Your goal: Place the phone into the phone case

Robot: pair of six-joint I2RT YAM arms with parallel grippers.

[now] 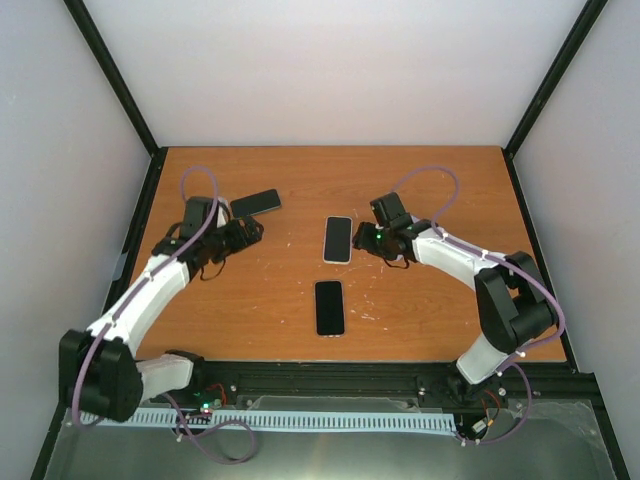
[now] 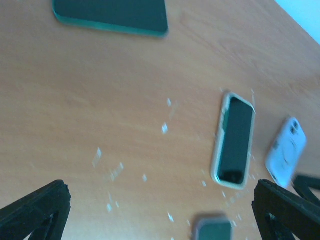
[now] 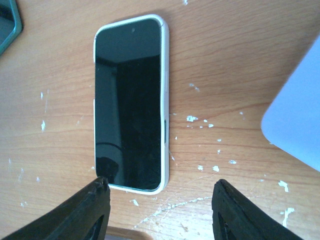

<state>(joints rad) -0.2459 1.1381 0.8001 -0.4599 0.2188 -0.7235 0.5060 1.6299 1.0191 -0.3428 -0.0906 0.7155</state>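
A phone with a dark screen lies flat inside a white phone case [image 1: 339,239] at mid-table, also in the right wrist view [image 3: 131,102] and the left wrist view [image 2: 234,142]. My right gripper [image 1: 362,240] sits just right of it. Its jaws [image 3: 160,200] are open and are held above the table without gripping the case; the left fingertip [image 3: 97,187] is at the case's corner. My left gripper [image 1: 252,232] hovers open over bare wood [image 2: 160,220], well left of the case, with nothing between its fingers.
A dark phone with a teal rim [image 1: 255,204] lies at the back left, just beyond the left gripper. Another dark phone with a grey rim [image 1: 329,307] lies nearer the front edge. A pale blue rounded shape [image 3: 297,130] fills the right edge of the right wrist view.
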